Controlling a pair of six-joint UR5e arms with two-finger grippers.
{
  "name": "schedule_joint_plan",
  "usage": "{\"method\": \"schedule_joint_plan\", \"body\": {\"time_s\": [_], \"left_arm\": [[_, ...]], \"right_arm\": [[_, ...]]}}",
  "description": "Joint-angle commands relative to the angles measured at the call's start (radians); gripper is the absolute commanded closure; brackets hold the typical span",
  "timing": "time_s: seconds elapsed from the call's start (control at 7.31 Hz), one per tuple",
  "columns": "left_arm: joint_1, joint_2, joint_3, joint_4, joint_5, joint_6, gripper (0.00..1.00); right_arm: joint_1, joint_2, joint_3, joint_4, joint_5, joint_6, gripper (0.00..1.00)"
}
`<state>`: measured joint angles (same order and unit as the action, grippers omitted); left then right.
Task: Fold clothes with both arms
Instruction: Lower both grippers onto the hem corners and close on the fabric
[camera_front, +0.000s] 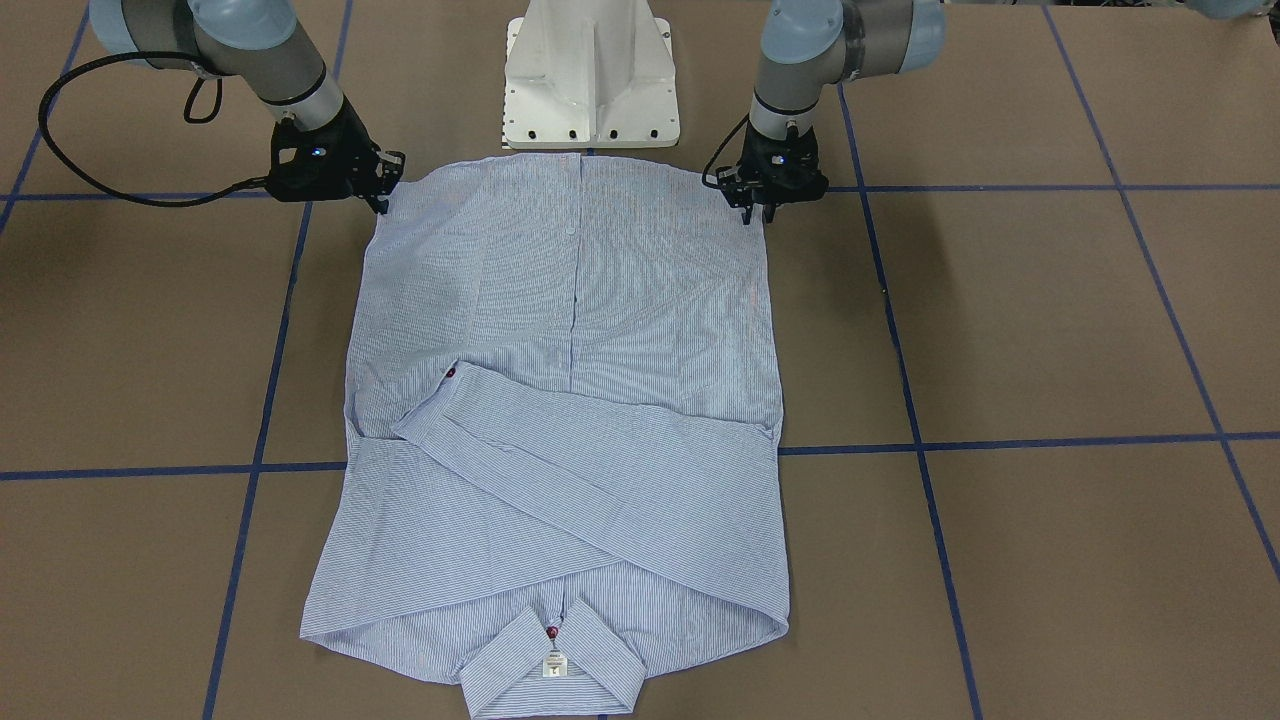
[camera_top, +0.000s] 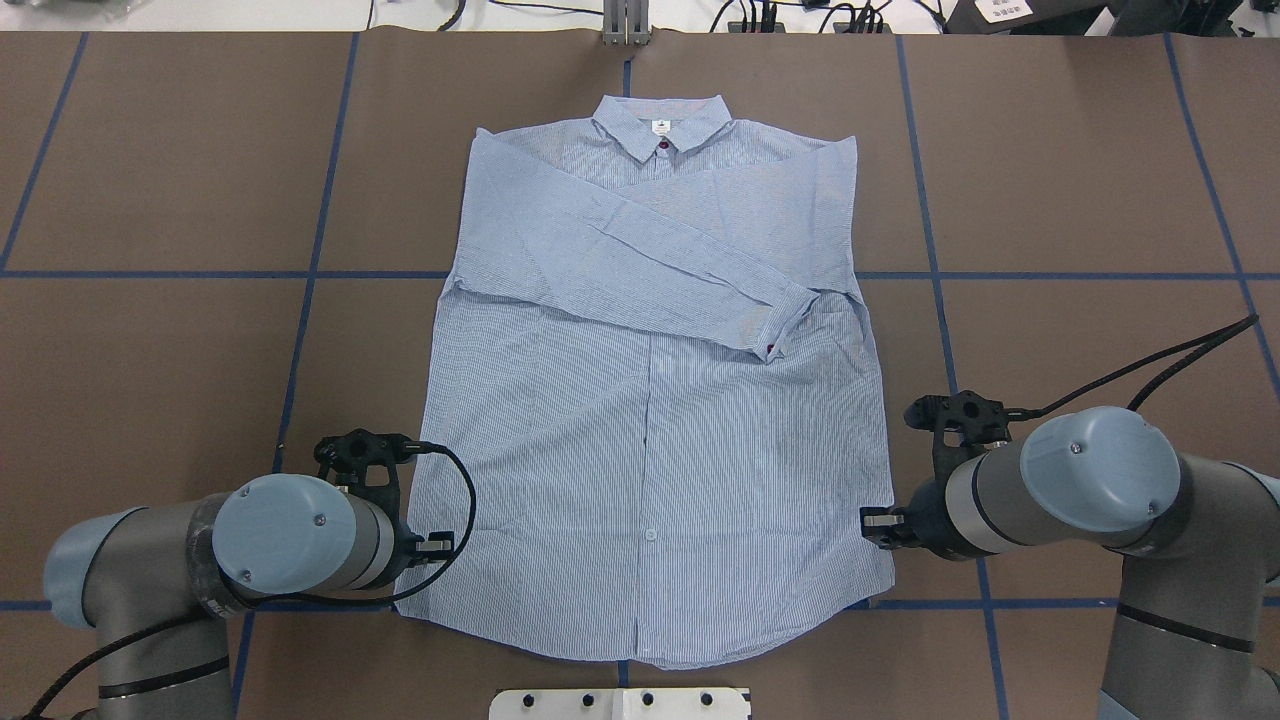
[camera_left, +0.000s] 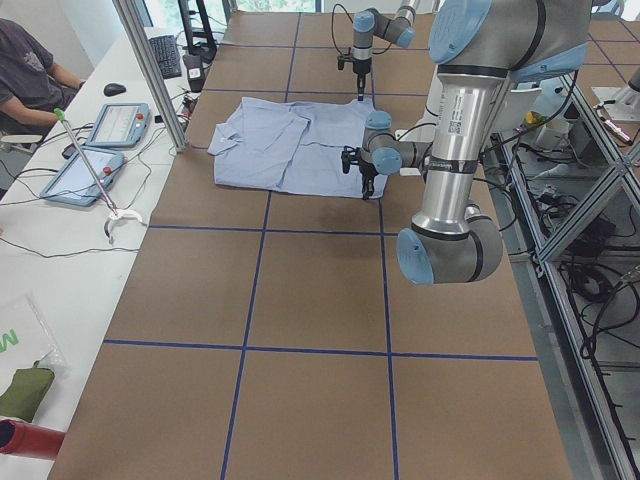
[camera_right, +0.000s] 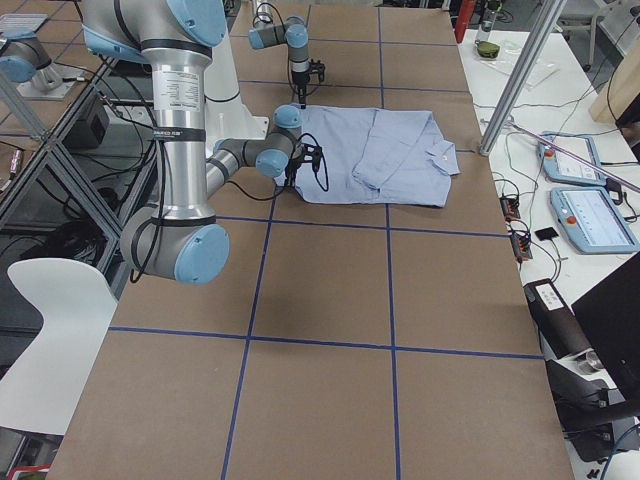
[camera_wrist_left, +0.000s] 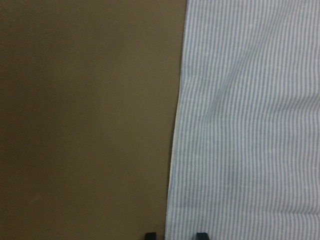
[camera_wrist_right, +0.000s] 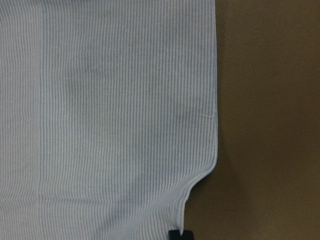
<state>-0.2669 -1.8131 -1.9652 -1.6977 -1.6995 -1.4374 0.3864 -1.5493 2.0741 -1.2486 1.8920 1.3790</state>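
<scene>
Shirt spread flat, left claw, right claw at its corners

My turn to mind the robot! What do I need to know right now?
Left gripper: open, at one hem corner of the shirt, edge between its fingers.
Right gripper: at the other hem corner; can't tell whether it grips.
Shirt: flat on the table, buttons up, collar away from the robot.
Done: sleeves folded across the chest.
To do: probably grip the hem and fold it toward the collar.
</scene>
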Motion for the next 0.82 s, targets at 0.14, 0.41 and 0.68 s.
{"method": "schedule_joint_plan", "body": {"time_s": [0.14,0.41,0.68], "left_arm": [[0.002,-0.003,0.002,0.001,0.0,-0.002,0.67],[0.002,-0.005,0.002,0.001,-0.002,-0.002,0.75],[0.002,-0.005,0.0,0.001,-0.002,-0.006,0.9]], "right_arm": [[0.002,-0.002,0.001,0.0,0.001,0.0,1.0],[0.002,-0.002,0.001,0.0,0.001,0.0,1.0],[0.002,-0.003,0.0,0.0,0.001,0.0,1.0]]}}
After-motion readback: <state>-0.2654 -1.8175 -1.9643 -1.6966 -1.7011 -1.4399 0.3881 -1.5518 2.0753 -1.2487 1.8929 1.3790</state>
